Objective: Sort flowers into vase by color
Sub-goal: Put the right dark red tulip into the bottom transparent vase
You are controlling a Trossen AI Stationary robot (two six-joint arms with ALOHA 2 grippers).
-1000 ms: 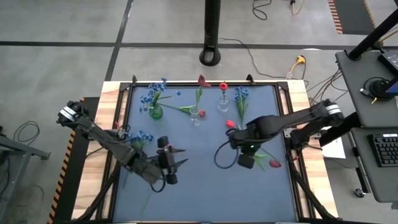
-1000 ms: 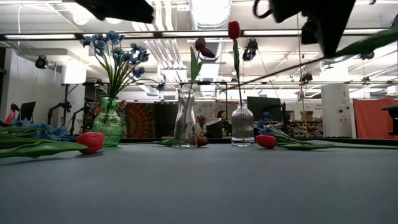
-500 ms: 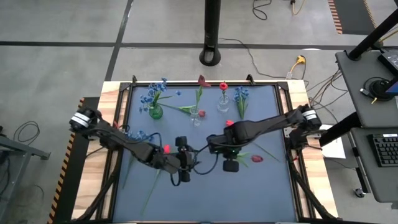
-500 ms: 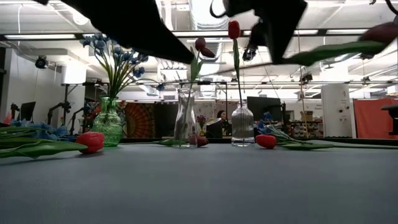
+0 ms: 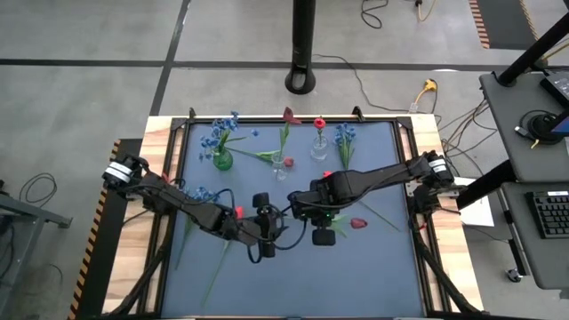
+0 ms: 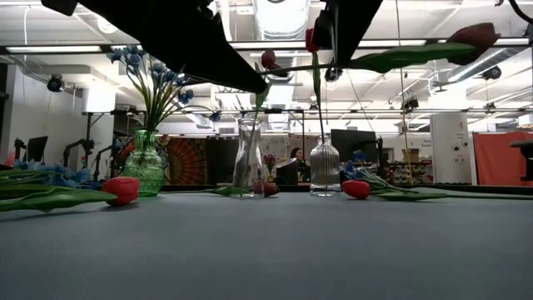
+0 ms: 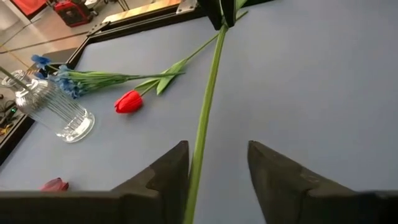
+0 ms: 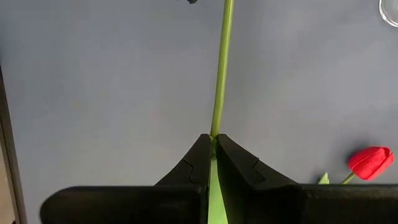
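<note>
My right gripper [image 5: 302, 212] hangs over the middle of the table, shut on a red flower whose bud [image 5: 358, 223] points toward the table's right edge. The flower's bare stem [image 7: 208, 93] runs leftward between the fingers of my left gripper [image 7: 214, 174], which is open. The stem passes close by one finger [image 7: 168, 171]; I cannot tell whether they touch. At the back stand a green vase [image 5: 222, 160] with blue flowers, a clear vase [image 5: 281, 167] with a dark red flower, and a ribbed vase [image 5: 318, 147] with a red flower. My right gripper pinches the flower's green stem [image 8: 214, 132] between its two fingers, partway along its length. The fingers come from above, pointing steeply down, and lie across the stem. The flower hangs roughly level and clear of the table, its bud [image 6: 475, 35] at one end.
Loose flowers lie on the mat: a red one [image 5: 327, 176] and blue ones [image 5: 345, 142] by the ribbed vase, blue ones [image 5: 203, 194] at the left, and a red one [image 5: 238, 212] beside my left arm. The near half of the mat [image 5: 356, 284] holds little else.
My right gripper has carried the red flower toward the table's left and rolled, so the flower has swung from slanting to nearly level. My left gripper has moved toward the table's right and a little down, and the stem's free end now lies between its fingers.
</note>
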